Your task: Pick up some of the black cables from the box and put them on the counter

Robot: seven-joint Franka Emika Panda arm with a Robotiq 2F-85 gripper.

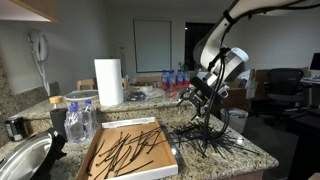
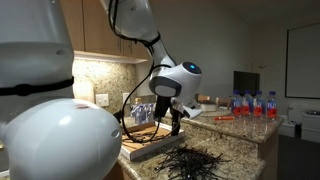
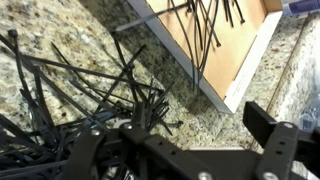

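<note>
Claw (image 1: 199,102) observed with its jaws spread wide and nothing clamped. In the wrist view the two fingers (image 3: 270,135) stand far apart at the lower edge of the picture, with only loose strands lying on the stone between them. Directly beneath the claw sits a tangled heap of black cables (image 1: 205,138), resting on the speckled granite counter (image 1: 255,152). Its strands stick out in all directions, and whether any touches the fingertips cannot be determined. Just beside the heap, off to one side of the claw, lies the box (image 1: 105,165), a shallow tray with white rims and a brown floor. A further batch of black strands (image 1: 130,148) lies criss-crossed inside it. In the wrist view the white rim of the box runs diagonally ahead of the claw, close to the outermost strands of the heap; contact between them cannot be confirmed. Beyond the box from the claw stand a clear plastic bottle (image 1: 80,120) and an upright roll of paper towel (image 1: 109,82), with the rim of a round metal bowl (image 1: 22,158) farthest off. Behind the claw, along the back of the counter, stands a row of small water bottles (image 2: 250,103) with red and blue labels; their lettering is too small to read. White arm (image 1: 228,55) comes down to the claw from above.
</note>
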